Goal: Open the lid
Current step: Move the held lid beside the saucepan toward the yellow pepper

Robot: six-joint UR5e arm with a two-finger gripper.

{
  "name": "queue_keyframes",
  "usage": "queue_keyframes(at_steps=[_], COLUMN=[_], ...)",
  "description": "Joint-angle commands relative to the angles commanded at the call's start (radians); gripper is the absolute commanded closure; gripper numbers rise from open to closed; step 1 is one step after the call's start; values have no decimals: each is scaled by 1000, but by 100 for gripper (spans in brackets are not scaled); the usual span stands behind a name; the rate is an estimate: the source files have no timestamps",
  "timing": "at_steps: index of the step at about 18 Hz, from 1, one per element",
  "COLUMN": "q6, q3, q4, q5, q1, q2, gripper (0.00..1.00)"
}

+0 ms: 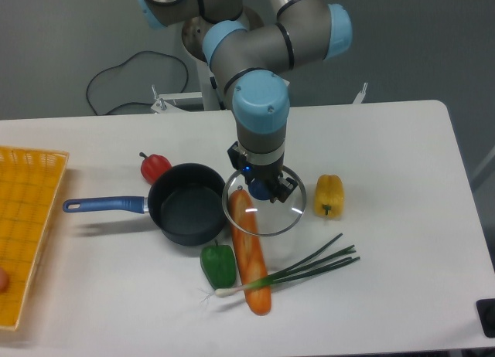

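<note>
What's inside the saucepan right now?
The saucepan shows only its bare dark bottom. The lid is held off to its right by the gripper, above the baguette.

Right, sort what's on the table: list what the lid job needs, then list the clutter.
Belongs to the job:
lid, held by the tool
saucepan, now uncovered

Just lying about:
red pepper
yellow pepper
green pepper
baguette
spring onions
yellow basket
</note>
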Motion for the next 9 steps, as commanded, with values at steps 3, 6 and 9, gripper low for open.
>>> queue_keyframes(at_steps=[3, 6, 9], q6=[2, 12, 12], q3=[-2, -2, -3], q4=[-12, -17, -17], q5=[0, 0, 0], q1=[2, 3, 9], q2=[2, 2, 5], gripper=[58, 58, 58])
